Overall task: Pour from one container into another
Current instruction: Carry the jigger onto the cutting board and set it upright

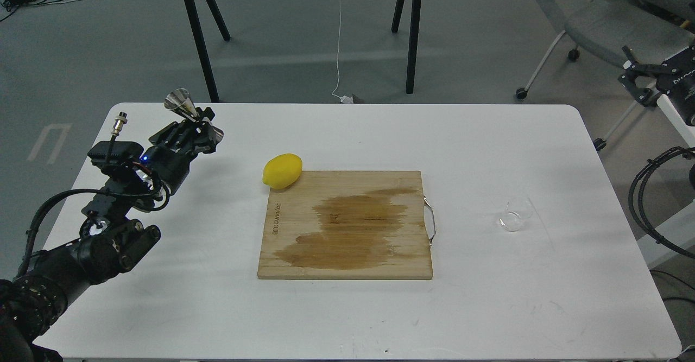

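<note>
My left gripper (196, 125) is shut on the steel jigger (185, 105) at its narrow waist and holds it above the table's far left part, tilted a little. The clear glass tumbler (515, 214) stands alone on the white table at the right, beyond the board's handle. My right gripper (639, 84) hangs off the table's right edge, over the floor, far from the tumbler; its fingers are spread apart with nothing between them.
A wooden cutting board (347, 226) with a dark wet stain lies mid-table, its metal handle (431, 222) on the right side. A yellow lemon (282, 170) rests at the board's far left corner. An office chair (608, 31) stands behind the right arm.
</note>
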`<action>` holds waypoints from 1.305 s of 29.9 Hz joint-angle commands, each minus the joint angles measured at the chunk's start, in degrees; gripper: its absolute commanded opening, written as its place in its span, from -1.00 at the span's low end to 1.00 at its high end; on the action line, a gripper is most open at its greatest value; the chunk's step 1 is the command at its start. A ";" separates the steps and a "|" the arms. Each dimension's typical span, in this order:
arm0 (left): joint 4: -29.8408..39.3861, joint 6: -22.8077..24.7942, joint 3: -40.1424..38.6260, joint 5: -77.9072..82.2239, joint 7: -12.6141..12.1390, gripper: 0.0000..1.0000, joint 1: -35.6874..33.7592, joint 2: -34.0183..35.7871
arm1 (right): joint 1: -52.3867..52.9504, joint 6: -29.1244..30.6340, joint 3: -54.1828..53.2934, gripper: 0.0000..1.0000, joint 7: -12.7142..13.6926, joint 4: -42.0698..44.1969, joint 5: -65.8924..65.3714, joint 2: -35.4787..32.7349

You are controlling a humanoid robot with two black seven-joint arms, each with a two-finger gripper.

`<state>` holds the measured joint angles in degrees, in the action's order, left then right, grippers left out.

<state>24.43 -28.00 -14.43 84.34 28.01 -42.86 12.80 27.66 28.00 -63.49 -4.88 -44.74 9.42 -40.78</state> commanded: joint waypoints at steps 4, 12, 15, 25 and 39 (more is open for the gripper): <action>4.39 0.00 3.18 13.81 -0.01 -0.95 -1.35 -3.65 | -0.76 0.00 0.38 0.99 -0.05 0.18 -0.19 -0.18; 4.83 0.00 3.00 27.88 -0.01 -0.95 0.41 -11.30 | -1.64 0.00 0.56 0.99 -0.05 1.85 -0.55 -0.09; 4.83 0.00 3.17 29.91 -0.01 -0.95 0.76 -12.80 | -1.73 0.00 0.65 0.99 -0.05 2.38 -0.55 0.00; 3.43 0.00 3.61 30.88 -0.01 -0.87 4.01 -12.80 | -2.35 0.00 0.65 0.99 -0.13 2.82 -0.55 0.17; 3.16 0.00 3.26 30.80 -0.01 -0.42 5.95 -12.80 | -2.44 0.00 0.65 0.99 -0.13 3.70 -0.55 0.52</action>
<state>27.51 -28.00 -11.06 115.20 27.99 -37.01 -0.01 25.26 28.00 -62.84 -5.03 -41.12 8.87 -40.26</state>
